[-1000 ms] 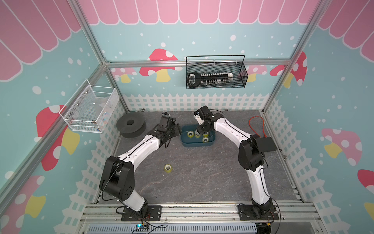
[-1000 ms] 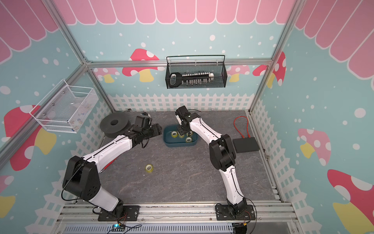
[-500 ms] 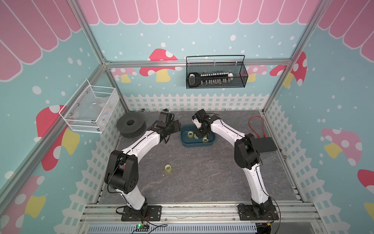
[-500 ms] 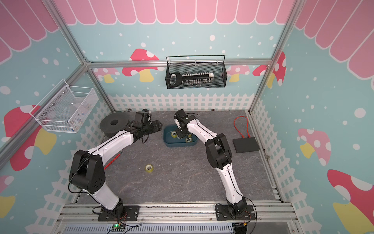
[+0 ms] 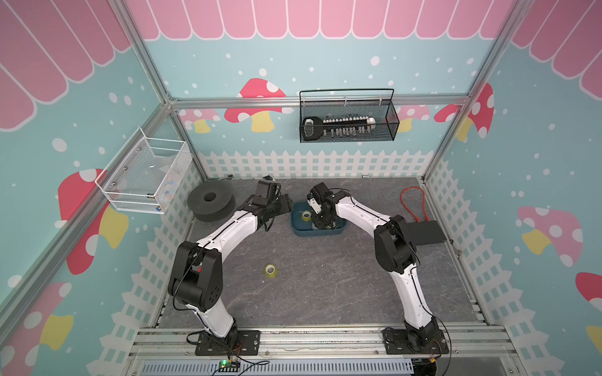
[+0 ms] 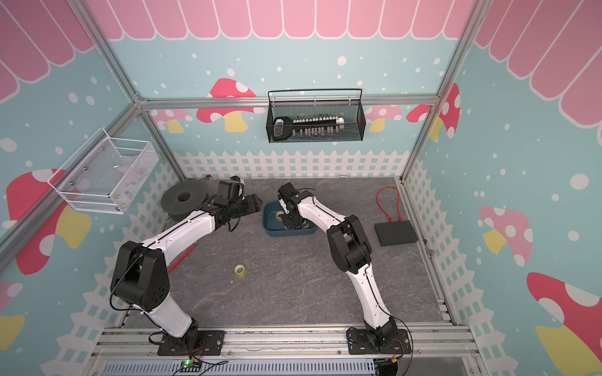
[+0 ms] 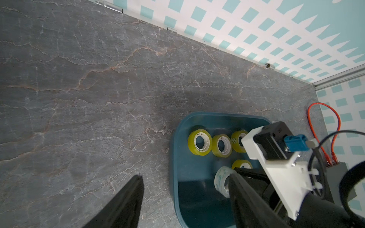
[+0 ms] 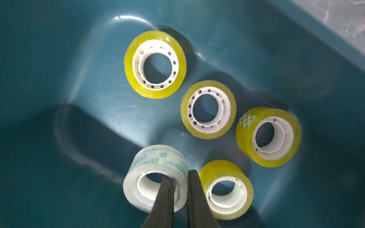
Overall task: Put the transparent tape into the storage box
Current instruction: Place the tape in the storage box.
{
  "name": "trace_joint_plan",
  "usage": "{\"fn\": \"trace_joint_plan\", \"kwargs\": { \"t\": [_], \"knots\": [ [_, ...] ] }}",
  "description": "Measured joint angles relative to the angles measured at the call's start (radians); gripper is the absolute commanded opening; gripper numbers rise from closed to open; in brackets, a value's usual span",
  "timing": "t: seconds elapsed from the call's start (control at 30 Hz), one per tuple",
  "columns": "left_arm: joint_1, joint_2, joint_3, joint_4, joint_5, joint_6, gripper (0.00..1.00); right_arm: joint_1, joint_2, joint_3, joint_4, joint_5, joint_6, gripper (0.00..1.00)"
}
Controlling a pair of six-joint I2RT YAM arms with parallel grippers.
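Currently: right gripper (image 8: 180, 174) is pinched almost closed on the wall of the transparent tape roll (image 8: 158, 160), with one finger in the core and one outside. The roll is inside the storage box (image 8: 59, 59); whether it rests on the floor cannot be told. Four yellow rolls (image 8: 155, 64) sit beside it.

Left gripper (image 7: 185, 176) is spread wide, holds nothing, and hangs at the box's 9 o'clock rim.

Only the right wrist view shows the pinch; in both top views the wrist covers it. Only the top views show the loose yellow roll (image 5: 271, 270) (image 6: 239, 269), at 8 o'clock from table centre, with the box at 12.

Grey veined tabletop (image 5: 325, 293). Black foam disc (image 5: 211, 203) at 10 o'clock. Teal mushroom walls (image 5: 325, 65).
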Motion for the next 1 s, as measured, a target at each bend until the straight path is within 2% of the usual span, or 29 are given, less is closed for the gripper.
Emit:
{"fn": "trace_joint_plan", "kwargs": {
  "t": [0.6, 1.0],
  "knots": [
    [0.0, 0.0, -0.001, 0.006, 0.0, 0.0, 0.72, 0.0, 0.031, 0.0, 0.007, 0.004, -0.001, 0.0],
    [0.0, 0.0, -0.001, 0.006, 0.0, 0.0, 0.72, 0.0, 0.031, 0.0, 0.008, 0.005, -0.001, 0.12]
  ]
}}
